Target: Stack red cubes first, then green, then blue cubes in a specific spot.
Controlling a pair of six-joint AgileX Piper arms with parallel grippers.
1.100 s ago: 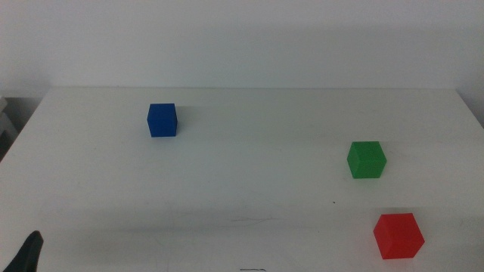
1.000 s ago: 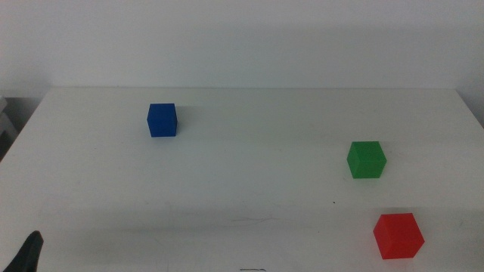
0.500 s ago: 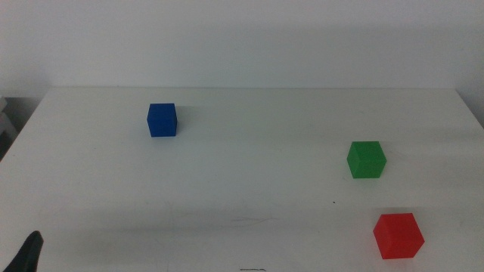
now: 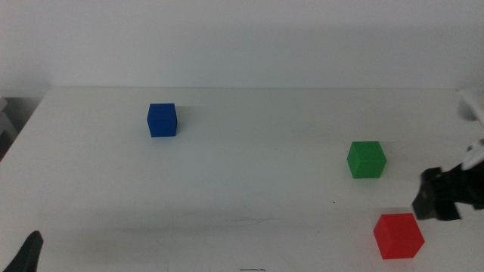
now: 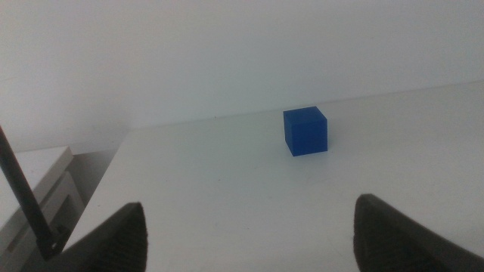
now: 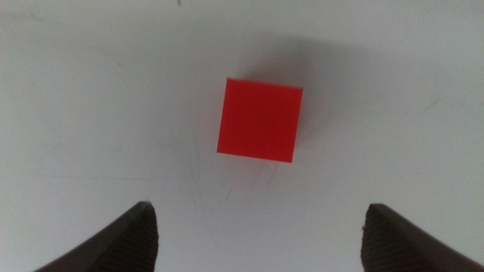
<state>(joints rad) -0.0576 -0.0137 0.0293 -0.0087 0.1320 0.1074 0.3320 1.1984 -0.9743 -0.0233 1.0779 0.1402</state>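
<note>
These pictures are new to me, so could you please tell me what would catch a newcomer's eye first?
Three bright cubes stand apart on the white table: the blue cube far left, the green cube to the right, the red cube nearest the front right edge. The right claw reaches in from the right, open, above the red cube without touching it. The left claw waits, open, at the front left corner.

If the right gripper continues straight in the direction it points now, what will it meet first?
Most likely the red cube: the open right gripper looks straight down on it, nothing between. How far above it hangs is unclear.
</note>
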